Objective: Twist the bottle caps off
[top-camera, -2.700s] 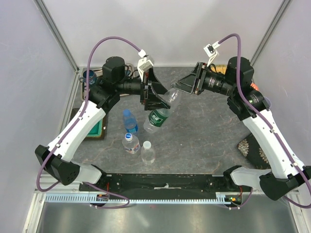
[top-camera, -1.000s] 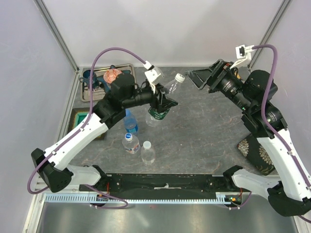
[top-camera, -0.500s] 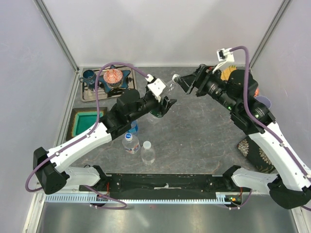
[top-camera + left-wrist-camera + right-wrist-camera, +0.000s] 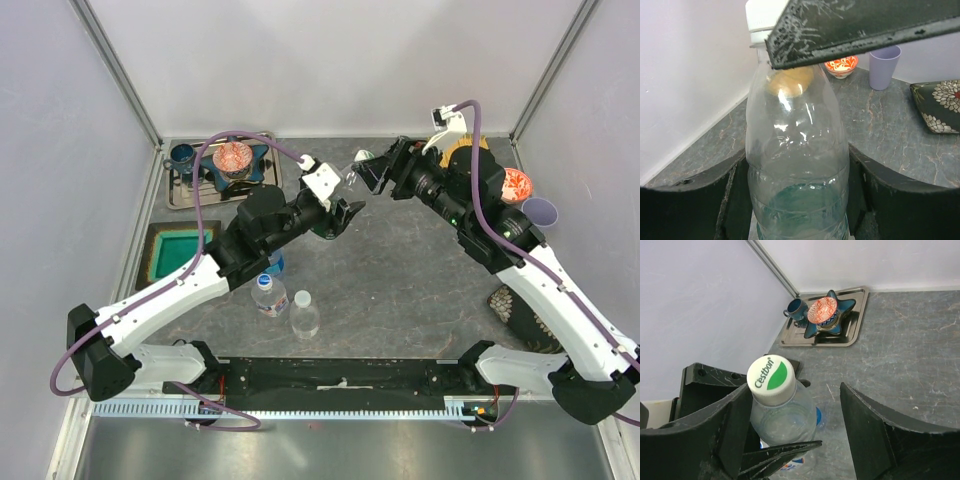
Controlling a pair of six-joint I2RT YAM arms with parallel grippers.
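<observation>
Inside the wide-open right claw [image 4: 795, 390] sits the cap [image 4: 770, 374] of the greenish bottle [image 4: 782, 417], whose body the left claw [image 4: 797, 170] clamps.

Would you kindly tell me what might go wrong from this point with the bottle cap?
1. The cap sits close to one finger of the open right gripper, not centred. Closing may knock it sideways or catch only its edge.
2. The left gripper holds the greenish bottle by its thin, smooth body. Twisting may spin or squash the bottle instead of loosening the cap.
</observation>
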